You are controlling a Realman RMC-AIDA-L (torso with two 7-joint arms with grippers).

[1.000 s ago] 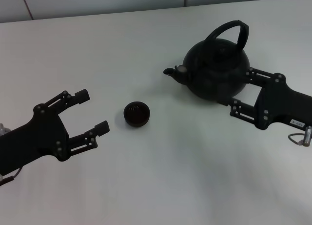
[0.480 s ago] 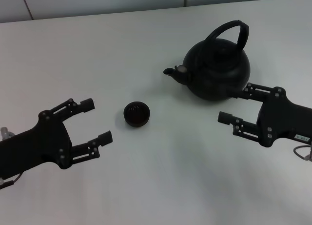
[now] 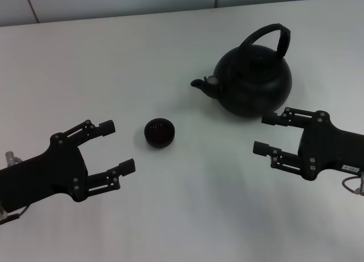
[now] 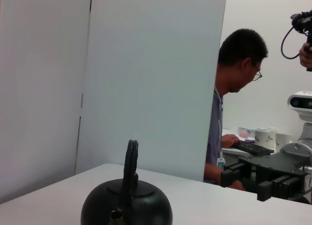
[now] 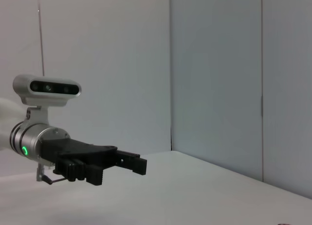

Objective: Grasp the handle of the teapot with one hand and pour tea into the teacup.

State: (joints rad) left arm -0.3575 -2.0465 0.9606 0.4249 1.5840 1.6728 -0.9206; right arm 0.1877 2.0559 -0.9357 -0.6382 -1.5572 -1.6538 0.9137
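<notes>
teapot (image 3: 253, 83) stands upright on the white table (image 3: 187, 205), toward the far right of the work area, spout pointing to the robot's left and the lid in place. the handle (image 3: 267, 37) arches over the body, unheld. the left wrist view shows the same teapot (image 4: 126, 205) spout-on, handle (image 4: 130, 169) edge-on and vertical. teacup (image 3: 159, 133) sits upright on the table, well apart from the teapot, nearer the robot and to the left of the spout. right gripper (image 3: 266, 134) lies low over the table just on the near side of the teapot, fingers partly open and holding nothing; the farther finger ends close to the pot's base, though contact cannot be confirmed. left gripper (image 3: 116, 145) rests to the left of the teacup, near it but not touching, fingers spread wide and likewise empty. it also appears in the right wrist view (image 5: 131, 162). a man (image 4: 234, 103) in glasses is visible beyond the table in the left wrist view.
</notes>
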